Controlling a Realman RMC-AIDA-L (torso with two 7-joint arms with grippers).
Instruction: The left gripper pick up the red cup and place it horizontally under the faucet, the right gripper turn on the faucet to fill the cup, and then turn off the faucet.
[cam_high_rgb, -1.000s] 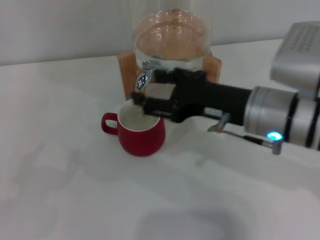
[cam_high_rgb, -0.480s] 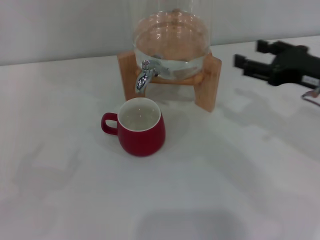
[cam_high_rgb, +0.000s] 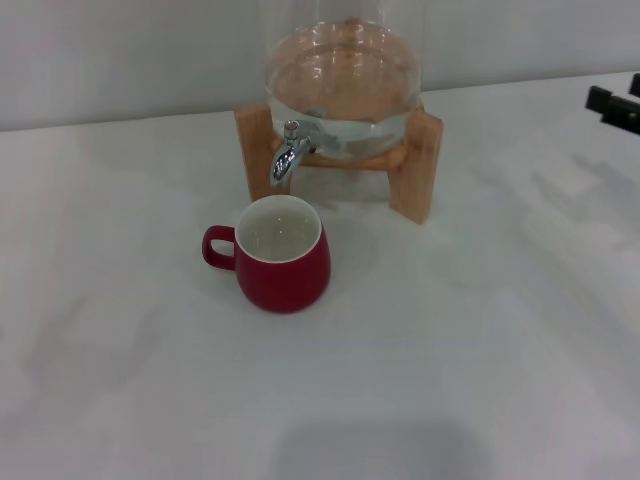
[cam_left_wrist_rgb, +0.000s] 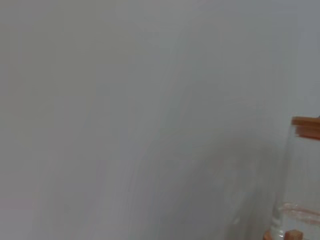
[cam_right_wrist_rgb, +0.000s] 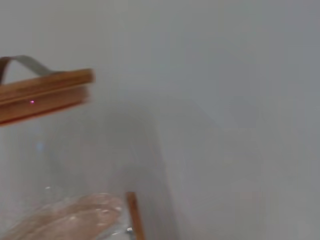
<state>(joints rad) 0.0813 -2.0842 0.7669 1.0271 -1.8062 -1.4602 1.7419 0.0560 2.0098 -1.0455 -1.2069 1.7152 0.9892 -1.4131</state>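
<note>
One gripper is all I can find here: the right gripper (cam_high_rgb: 618, 93) just pokes in at the far right edge of the head view. Its fingers (cam_high_rgb: 602, 100) read as wide, two black tips with a clear gap and nothing between them. The left gripper isn't in any view, but it's open and hovering almost still above the counter.

From those fingers, the red cup (cam_high_rgb: 283, 262) is well off toward the robot's left and nearer the body. It stands upright on the white counter (cam_high_rgb: 450, 380), handle pointing away from the fingers. The faucet (cam_high_rgb: 288, 150) is about as far from the fingers, just above and behind the cup, on the glass jar (cam_high_rgb: 345, 80) in its wooden stand (cam_high_rgb: 415, 165). I see no stream from the spout, and can't tell how much water is in the cup.

My guess is the job is basically wrapped up. What could bite from here:
- if the lever isn't fully shut, it drips and slowly overfills the cup
- the cup sits a bit forward of the spout, so drips might catch the rim and splash the counter
- an arm swinging back in low could clip the cup or stand and slosh water
</note>
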